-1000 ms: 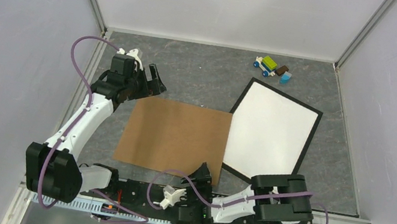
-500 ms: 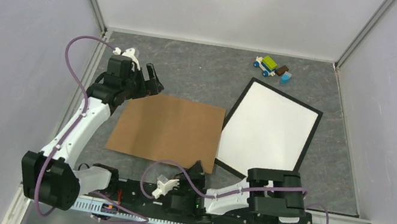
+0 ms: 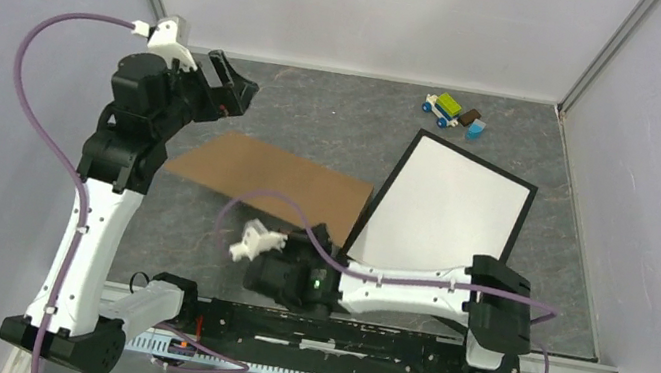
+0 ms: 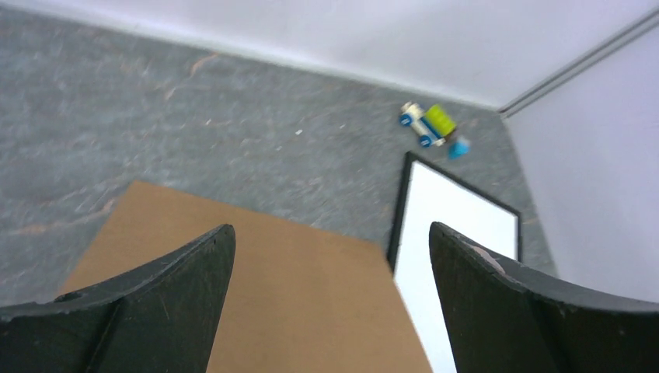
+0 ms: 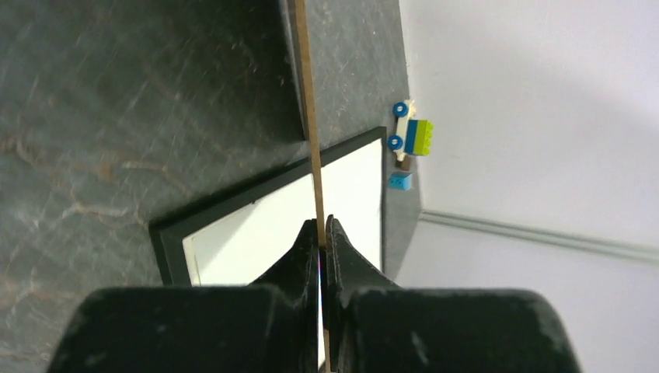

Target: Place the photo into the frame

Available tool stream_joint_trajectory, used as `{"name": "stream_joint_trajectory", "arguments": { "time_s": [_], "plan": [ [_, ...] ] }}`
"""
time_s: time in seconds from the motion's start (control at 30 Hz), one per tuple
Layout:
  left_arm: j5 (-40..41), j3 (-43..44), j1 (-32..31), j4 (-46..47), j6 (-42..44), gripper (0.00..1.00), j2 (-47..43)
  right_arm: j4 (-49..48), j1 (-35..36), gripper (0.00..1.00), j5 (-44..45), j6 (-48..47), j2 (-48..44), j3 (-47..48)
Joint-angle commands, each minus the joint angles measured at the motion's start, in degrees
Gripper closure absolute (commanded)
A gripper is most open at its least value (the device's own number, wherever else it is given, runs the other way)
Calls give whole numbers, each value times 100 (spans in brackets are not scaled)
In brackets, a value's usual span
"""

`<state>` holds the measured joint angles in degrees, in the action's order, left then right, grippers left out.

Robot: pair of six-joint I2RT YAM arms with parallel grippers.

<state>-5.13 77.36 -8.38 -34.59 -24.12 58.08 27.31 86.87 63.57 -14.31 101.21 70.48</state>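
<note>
The frame (image 3: 522,226), thin and black, lies flat at the right, and a plain white sheet (image 3: 449,211) fills it. No cat print shows, so I cannot tell whether that sheet is the photo. My right gripper (image 3: 335,246) is shut on the near right corner of the brown backing board (image 3: 267,176), which tilts up off the floor. In the right wrist view the board (image 5: 305,78) runs edge-on between the pressed fingers of the right gripper (image 5: 321,233), above the frame (image 5: 167,237). My left gripper (image 3: 232,84) hangs open and empty over the board's far left corner (image 4: 295,295).
A small toy car of coloured bricks (image 3: 443,109) with loose bricks beside it sits at the back right, just beyond the frame's far corner. White walls close in the grey floor (image 3: 336,132) on three sides. The arm-base rail (image 3: 332,334) runs along the near edge.
The right gripper shut on the board's near right corner and raised it, pulling the board left off the frame's edge. The left arm lifted up and back from the board, still open.
</note>
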Motion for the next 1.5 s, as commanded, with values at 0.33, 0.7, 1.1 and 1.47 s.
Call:
{"name": "stream_joint_trajectory", "arguments": {
  "time_s": [0.33,0.7,1.1,1.47],
  "plan": [
    [-964,2293,-25,-210,-834,0,616,1404,-2069,100,-2118,2018,-701,2994],
    [-1224,1655,-23,79,-1043,0,538,-127,-5194,100,-6202,4483,-2362,1116],
    [-1606,614,-112,503,-1096,0,538,-2471,-6959,100,-7113,6427,-4607,-2758],
    [-1480,-476,-329,912,-931,0,564,-2430,-7016,100,-6476,6492,-6533,-4533]
  ]
}}
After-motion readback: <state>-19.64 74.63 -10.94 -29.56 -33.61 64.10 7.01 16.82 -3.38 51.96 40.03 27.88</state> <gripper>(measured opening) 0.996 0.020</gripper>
